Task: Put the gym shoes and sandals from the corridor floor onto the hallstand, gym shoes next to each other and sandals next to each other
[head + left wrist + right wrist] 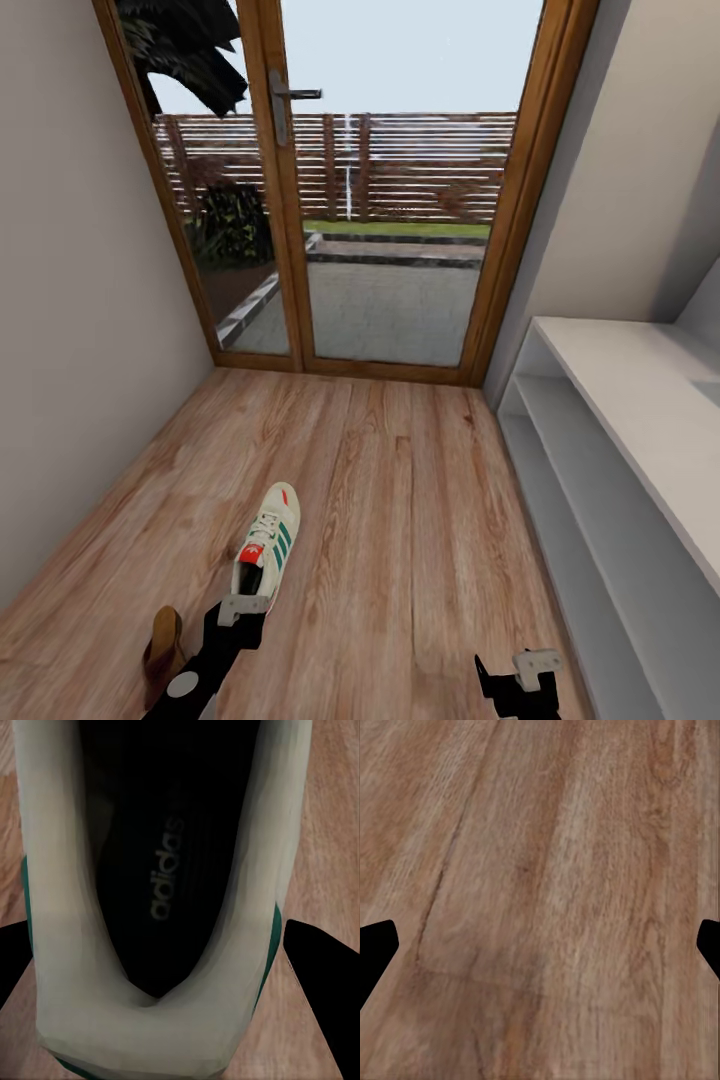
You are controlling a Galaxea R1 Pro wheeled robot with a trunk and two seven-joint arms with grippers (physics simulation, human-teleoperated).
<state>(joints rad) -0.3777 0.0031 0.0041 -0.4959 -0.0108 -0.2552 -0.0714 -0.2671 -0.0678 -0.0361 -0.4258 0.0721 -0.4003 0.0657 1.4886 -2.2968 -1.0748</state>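
Note:
One white gym shoe (268, 545) with green stripes and a red-orange tongue patch is held above the wood corridor floor (400, 500), toe towards the glass door. My left gripper (241, 608) is closed on its heel. In the left wrist view the shoe's dark opening (161, 870) sits between the fingers (319, 975), one on each side of the heel. A brown sandal (162, 655) lies partly hidden beside my left arm. My right gripper (520, 675) hangs open over bare floor (547, 892), close to the hallstand (620, 400) on the right.
A wood-framed glass door (390, 190) closes the far end of the corridor. A plain wall (70, 330) runs along the left. Open floor lies between the shoe and the hallstand's lower tiers (590, 520).

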